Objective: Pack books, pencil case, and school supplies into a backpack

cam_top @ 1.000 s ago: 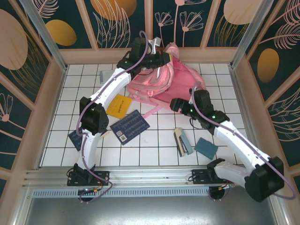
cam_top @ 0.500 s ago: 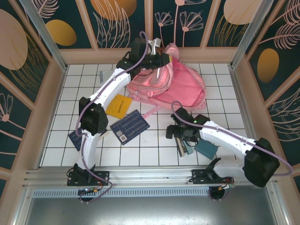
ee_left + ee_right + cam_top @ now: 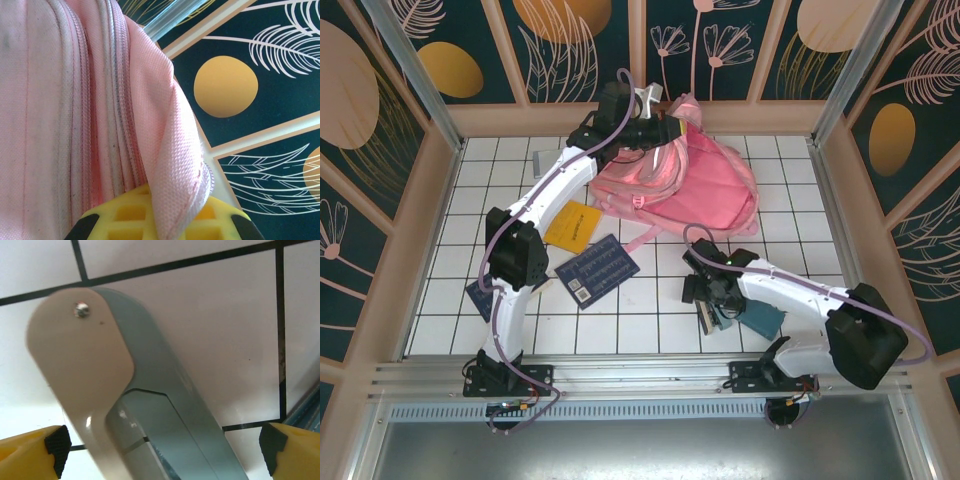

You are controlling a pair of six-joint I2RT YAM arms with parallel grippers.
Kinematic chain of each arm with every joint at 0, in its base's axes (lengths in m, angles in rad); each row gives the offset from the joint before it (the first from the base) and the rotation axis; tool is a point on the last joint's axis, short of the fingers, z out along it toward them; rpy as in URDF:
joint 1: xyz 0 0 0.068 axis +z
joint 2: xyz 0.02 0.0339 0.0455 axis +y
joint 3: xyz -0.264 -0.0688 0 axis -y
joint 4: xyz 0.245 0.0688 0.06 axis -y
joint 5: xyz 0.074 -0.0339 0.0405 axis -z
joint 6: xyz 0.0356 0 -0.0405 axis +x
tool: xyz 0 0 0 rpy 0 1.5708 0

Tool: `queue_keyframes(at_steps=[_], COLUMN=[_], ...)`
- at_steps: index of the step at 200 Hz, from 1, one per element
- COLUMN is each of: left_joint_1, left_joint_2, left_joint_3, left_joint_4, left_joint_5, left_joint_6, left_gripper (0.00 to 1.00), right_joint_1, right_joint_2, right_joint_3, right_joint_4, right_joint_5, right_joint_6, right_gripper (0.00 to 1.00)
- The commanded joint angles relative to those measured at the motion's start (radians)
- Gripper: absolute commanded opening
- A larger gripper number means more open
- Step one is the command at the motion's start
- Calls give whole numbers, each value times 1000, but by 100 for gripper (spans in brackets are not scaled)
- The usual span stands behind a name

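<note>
The spread right gripper could close crooked on the slim stapler and flick it away, while the left gripper pinches the backpack.

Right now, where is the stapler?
In the top view the stapler lies on the front right of the table, under the open right gripper, with the teal pad beside it.
</note>
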Motion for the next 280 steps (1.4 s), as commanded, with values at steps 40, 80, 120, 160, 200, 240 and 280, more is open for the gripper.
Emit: queue_keyframes(at_steps=[40, 80, 120, 160, 200, 240, 280], left_joint_1=[17, 16, 16, 16, 16, 17, 15], left_joint_2=[-62, -60, -60, -63, -66, -79, -104], left_joint_3=[4, 5, 7, 18, 48, 72, 64], left_joint_4=[75, 91, 92, 74, 27, -24, -69], left_joint_5=[25, 39, 40, 40, 41, 49, 74], left_joint_6=[-7, -23, -28, -19, 16, 56, 97], left_gripper=[0, 0, 0, 0, 0, 0, 0], right_joint_1=[19, 49, 63, 63, 61, -15, -211], right_joint_2=[37, 46, 30, 0, -79, -179, -198], right_joint_3=[-63, -92, -81, -65, -2, 111, 190], right_joint_4=[115, 148, 128, 106, 69, 48, 146], right_joint_5=[-89, -95, -75, -54, -17, 3, -94], right_joint_6=[-8, 4, 28, 46, 67, 27, -48], right_gripper=[95, 86, 63, 56, 53, 52, 50])
